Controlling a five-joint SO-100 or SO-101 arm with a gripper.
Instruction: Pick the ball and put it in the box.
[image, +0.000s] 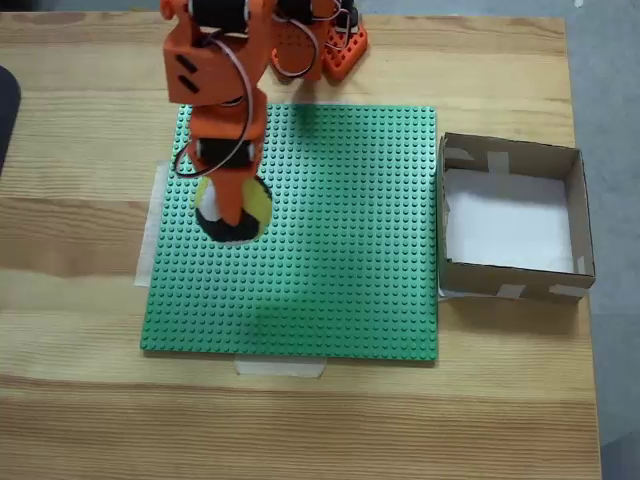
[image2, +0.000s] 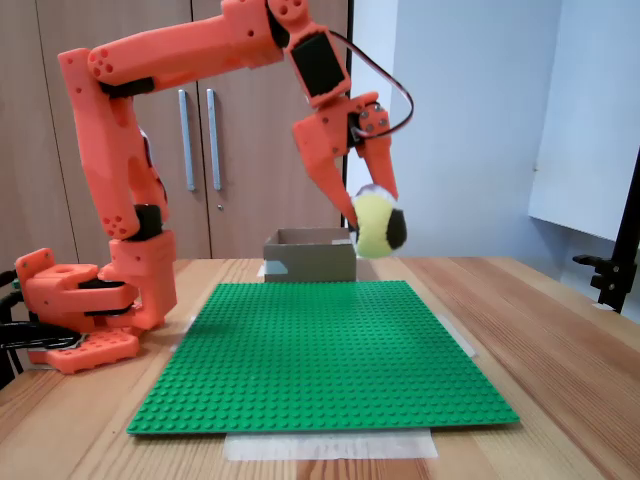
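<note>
The ball (image2: 377, 225), yellow with black and white patches, hangs in the air well above the green baseplate (image2: 320, 350), with my orange gripper (image2: 370, 212) shut on it. From above, the ball (image: 252, 205) peeks out beneath the gripper (image: 226, 212) over the left part of the baseplate (image: 330, 260). The box (image: 515, 220), brown cardboard with a white floor and tape patches, sits on the table just off the baseplate's right edge in that view, and shows behind the ball as the box (image2: 310, 255) in the side view.
The arm's orange base (image2: 85, 310) stands at the left of the side view, base (image: 325, 45) at the top from above. The wooden table (image: 80, 400) ends at its right edge beyond the box. Cabinet doors (image2: 195, 130) stand behind.
</note>
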